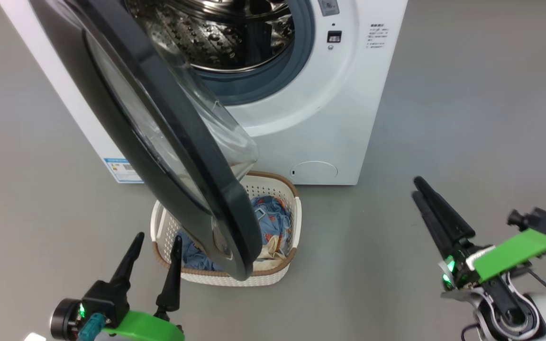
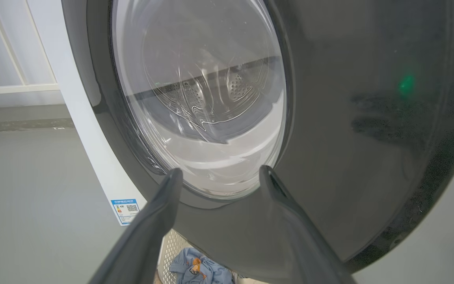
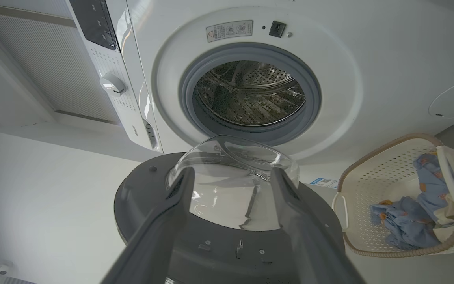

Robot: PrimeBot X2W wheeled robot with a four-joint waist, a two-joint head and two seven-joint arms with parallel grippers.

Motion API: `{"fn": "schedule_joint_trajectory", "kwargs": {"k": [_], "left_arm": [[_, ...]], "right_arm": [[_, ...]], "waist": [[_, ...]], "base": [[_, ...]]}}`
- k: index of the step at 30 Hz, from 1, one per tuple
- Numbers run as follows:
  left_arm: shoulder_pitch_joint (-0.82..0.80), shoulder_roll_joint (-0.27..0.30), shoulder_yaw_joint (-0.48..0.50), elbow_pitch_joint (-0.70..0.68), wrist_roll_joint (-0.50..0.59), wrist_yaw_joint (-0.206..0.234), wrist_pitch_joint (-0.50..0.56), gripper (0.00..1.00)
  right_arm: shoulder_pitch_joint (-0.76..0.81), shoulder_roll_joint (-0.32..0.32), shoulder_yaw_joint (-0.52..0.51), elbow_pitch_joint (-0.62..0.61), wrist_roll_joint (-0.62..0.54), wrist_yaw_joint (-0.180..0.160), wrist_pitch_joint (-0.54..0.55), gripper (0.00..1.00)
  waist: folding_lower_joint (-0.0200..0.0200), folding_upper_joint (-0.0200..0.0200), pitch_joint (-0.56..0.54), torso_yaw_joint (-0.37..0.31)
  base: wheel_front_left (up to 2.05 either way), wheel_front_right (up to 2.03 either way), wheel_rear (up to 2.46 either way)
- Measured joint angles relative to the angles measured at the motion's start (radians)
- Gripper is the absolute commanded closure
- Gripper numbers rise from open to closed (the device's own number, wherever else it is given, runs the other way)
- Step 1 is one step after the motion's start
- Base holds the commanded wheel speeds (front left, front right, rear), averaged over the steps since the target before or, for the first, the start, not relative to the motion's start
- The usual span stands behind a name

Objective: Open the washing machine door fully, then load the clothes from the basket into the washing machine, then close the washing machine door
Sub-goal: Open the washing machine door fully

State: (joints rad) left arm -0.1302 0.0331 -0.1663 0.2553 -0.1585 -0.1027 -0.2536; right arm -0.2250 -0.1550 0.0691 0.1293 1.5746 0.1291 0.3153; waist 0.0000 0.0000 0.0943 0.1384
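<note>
Left fingers: our left gripper (image 1: 158, 237) stands wide and empty, pointed at the outer face of the door (image 1: 185, 142). We cannot tell whether the tips touch it.
Right fingers: our right gripper (image 3: 233, 169) is also spread wide and holds nothing. It looks at the door's grey inner face and, in the head view, is well apart from it.
Door, position: part-way open, swung out from the washing machine (image 1: 339, 118) and hanging above the basket (image 1: 254, 280).
Door, handling: we judge it stiff and fairly heavy, turning only on its hinge. The glossy black rim looks slippery to pinch, so a flat push near the free edge, far from the hinge, should serve best.
Glass bowl (image 1: 228, 135): smooth, bulging and breakable, so we would keep our fingertips off it.
Clothes (image 1: 273, 222): lying in the basket, just in front of the machine. They look soft, light and limp, best pinched by a raised fold, and they may trail.
Basket, handling: light plastic, so it may slide or lift if a cloth snags.
Floor (image 1: 467, 94): grey and smooth, giving the basket little to hold it.
In the way: from the head the door covers the basket's middle. Until it swings wider, we judge it blocks a straight reach down.
Drum (image 1: 225, 42): steel, reached through the blue-grey gasket (image 1: 277, 80), whose soft lip could catch a trailing sleeve.
</note>
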Motion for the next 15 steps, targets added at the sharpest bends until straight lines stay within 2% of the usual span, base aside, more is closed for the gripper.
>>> {"fn": "schedule_joint_trajectory", "kwargs": {"k": [5, 10, 15], "left_arm": [[0.007, 0.0, 0.005, 0.002, 0.008, 0.0, 0.0, 0.0], [0.03, 0.001, 0.009, 0.005, 0.009, -0.007, 0.0, 0.0], [0.04, 0.001, 0.014, 0.006, 0.014, -0.007, 0.0, 0.0]], "right_arm": [[0.072, -0.007, -0.012, -0.028, -0.201, 0.0, -0.199, 0.0], [0.115, -0.048, -0.013, -0.021, -0.453, 0.0, -0.4, 0.0], [0.128, -0.079, -0.046, 0.013, -0.742, 0.0, -0.523, 0.0]], "waist": [[0.0, 0.0, -0.018, -0.013], [0.0, 0.0, -0.034, -0.027], [0.0, 0.0, -0.044, -0.041]], "base": [[0.0, 0.0, 0.0], [0.0, 0.0, 0.0], [0.0, 0.0, 0.0]]}}
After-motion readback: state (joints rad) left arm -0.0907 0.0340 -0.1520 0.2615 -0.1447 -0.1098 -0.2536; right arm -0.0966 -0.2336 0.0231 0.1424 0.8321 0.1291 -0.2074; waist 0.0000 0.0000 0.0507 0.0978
